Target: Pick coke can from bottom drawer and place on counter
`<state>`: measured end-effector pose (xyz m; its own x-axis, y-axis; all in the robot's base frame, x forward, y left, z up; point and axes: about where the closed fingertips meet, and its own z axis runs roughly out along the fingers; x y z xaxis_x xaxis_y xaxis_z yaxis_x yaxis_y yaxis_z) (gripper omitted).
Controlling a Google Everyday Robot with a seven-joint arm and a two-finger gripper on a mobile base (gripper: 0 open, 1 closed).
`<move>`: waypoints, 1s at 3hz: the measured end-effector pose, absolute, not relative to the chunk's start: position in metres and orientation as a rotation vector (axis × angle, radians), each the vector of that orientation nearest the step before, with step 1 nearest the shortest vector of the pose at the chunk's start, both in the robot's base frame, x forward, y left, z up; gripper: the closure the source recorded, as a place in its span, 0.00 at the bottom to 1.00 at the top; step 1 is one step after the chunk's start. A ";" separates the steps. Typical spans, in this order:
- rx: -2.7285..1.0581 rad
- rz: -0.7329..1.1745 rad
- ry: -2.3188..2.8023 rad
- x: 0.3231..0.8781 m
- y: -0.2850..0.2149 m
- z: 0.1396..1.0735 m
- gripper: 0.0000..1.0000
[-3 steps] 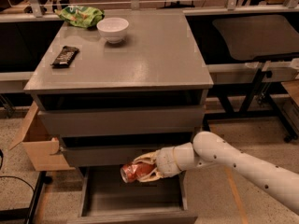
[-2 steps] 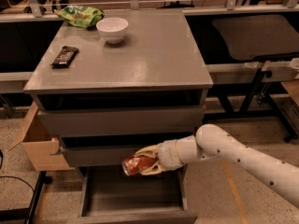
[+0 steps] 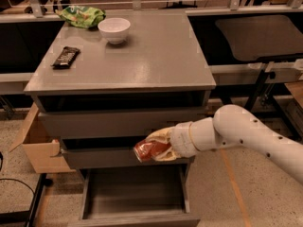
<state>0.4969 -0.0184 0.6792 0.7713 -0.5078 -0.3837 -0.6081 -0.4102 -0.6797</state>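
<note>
Lift phase of a drawer-to-counter transfer, seen from the single camera view. The coke can (image 3: 150, 151) is held between the jaws of the gripper (image 3: 155, 148), which are pinched on its body; the can is carried on its side, clear of every surface. Compared with the frames one second and 0.7 s ago, the can has been raised and shifted slightly to the right. It was then just above the open bottom drawer (image 3: 135, 193), and it is now level with the front of the middle drawer (image 3: 94, 157). The bottom drawer is left pulled out, and nothing can be seen in its tray. The white arm (image 3: 246, 136) reaches in from the right. Extraction may therefore be judged complete, with placement outstanding – the can is well below the counter (image 3: 142, 56). A further rise past the counter's front edge is called for before any move inward. On the counter a white bowl (image 3: 114, 29), a dark candy bar (image 3: 65, 56) and a green snack bag (image 3: 81, 16) are grouped towards the far left – the near and right portions appear free for the can
</note>
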 end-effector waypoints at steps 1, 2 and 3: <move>-2.173 0.015 0.800 0.507 -0.029 0.728 1.00; -2.173 0.015 0.800 0.507 -0.029 0.728 1.00; -2.191 -0.037 0.775 0.513 -0.042 0.756 1.00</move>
<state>0.5131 -0.0420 0.7563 0.8122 -0.5414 -0.2175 -0.5179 -0.4973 -0.6961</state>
